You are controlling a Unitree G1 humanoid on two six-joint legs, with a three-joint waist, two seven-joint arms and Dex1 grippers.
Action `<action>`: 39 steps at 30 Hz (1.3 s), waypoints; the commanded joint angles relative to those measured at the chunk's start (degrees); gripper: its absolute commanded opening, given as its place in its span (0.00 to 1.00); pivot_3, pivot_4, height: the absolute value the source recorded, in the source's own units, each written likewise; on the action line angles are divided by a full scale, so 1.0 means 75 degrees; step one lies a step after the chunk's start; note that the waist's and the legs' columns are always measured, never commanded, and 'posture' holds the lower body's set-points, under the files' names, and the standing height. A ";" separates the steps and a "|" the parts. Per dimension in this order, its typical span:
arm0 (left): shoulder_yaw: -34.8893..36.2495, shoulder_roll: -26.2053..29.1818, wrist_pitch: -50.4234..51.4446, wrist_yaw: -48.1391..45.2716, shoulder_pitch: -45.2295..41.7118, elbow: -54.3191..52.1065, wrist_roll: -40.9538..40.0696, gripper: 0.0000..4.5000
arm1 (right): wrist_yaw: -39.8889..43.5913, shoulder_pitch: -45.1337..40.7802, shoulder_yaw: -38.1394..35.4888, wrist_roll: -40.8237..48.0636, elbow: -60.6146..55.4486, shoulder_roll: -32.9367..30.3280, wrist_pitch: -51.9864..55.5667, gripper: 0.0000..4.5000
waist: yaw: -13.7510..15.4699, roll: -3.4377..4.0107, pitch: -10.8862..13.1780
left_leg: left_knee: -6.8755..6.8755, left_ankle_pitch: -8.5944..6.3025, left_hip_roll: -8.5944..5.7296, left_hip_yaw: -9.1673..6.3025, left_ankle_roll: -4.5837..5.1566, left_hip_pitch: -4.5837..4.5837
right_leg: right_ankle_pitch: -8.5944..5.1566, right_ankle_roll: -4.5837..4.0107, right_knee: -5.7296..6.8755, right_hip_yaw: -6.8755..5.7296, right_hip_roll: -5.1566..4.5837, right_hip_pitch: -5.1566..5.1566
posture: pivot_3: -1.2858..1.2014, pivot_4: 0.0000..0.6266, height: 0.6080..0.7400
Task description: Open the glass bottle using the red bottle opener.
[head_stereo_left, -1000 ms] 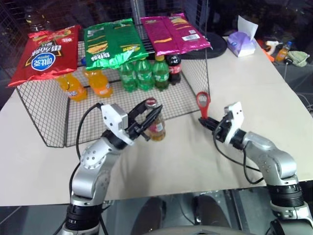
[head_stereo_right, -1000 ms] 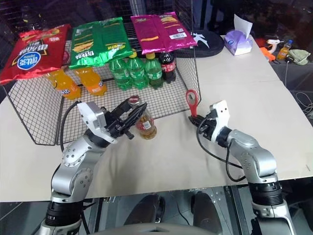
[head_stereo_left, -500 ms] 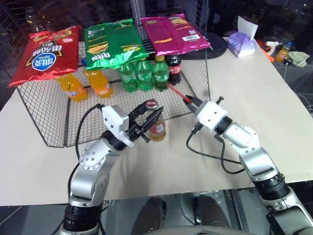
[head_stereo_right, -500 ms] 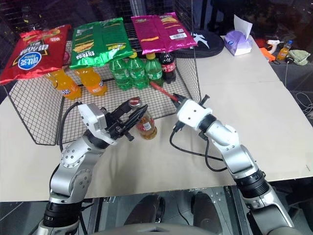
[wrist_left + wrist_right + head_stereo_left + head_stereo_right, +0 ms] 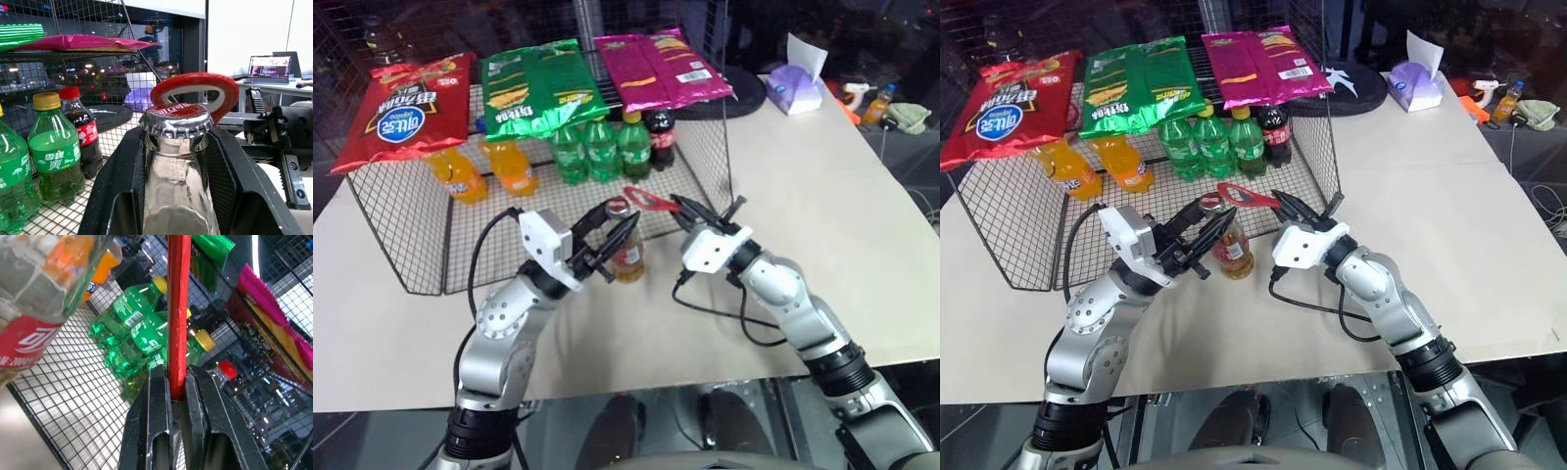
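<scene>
- Beige tabletop (image 5: 822, 196), wire rack (image 5: 401, 225) at 12 o'clock.
- left gripper (image 5: 612, 240) clamps the glass bottle (image 5: 626, 253), steadying it upright for prying.
- right gripper (image 5: 688, 209) pinches the red bottle opener (image 5: 647, 199) flat, loop at the cap's 3 o'clock.

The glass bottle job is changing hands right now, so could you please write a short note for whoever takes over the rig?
Left gripper: closed around the glass bottle, holding it upright at the table's front edge of the wire rack.
Right gripper: shut on the handle of the red bottle opener, whose loop head sits just behind the cap.
Done: bottle steadied, opener picked up and brought to the cap.
Left: hook the opener under the cap's rim and lever it off; the cap is still on.
</scene>
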 commanded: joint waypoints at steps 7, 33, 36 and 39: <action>0.0008 0.0031 0.0230 -0.0077 0.0288 0.0172 -0.0095 0.26 | -0.0049 -0.0056 -0.0240 0.0103 -0.0131 0.0106 -0.0179 0.00 | -0.0002 0.0000 0.0000 | 0.0000 0.0000 0.0000 0.0000 0.0000 0.0001 | 0.0000 0.0000 0.0000 0.0001 0.0000 0.0000 | 0.52 0.24 1.00; 0.0009 0.0138 0.0020 -0.0243 0.0125 0.0082 0.0241 0.75 | -0.0016 0.0033 -0.0282 0.0187 -0.0020 0.0152 -0.0294 0.00 | -0.0003 -0.0002 0.0005 | -0.0004 0.0000 0.0002 0.0001 0.0000 -0.0006 | 0.0000 0.0000 -0.0003 0.0002 0.0003 -0.0006 | 0.52 0.24 1.00; 0.0002 0.0104 -0.0021 -0.0252 0.0116 0.0115 0.0282 0.75 | -0.0057 0.0027 -0.0284 0.0151 -0.0044 0.0143 -0.0365 0.00 | -0.0003 -0.0002 0.0005 | -0.0004 0.0000 0.0002 0.0001 0.0000 -0.0006 | 0.0000 0.0000 -0.0003 0.0002 0.0003 -0.0006 | 0.52 0.24 1.00; 0.0038 0.0002 0.0011 -0.0197 0.0075 0.0141 0.0189 0.70 | -0.0089 -0.0014 -0.0277 0.0089 -0.0039 0.0115 -0.0455 0.00 | -0.0003 -0.0002 0.0005 | -0.0004 0.0000 0.0002 0.0001 0.0000 -0.0006 | 0.0000 0.0000 -0.0004 0.0002 0.0003 -0.0006 | 0.52 0.24 1.00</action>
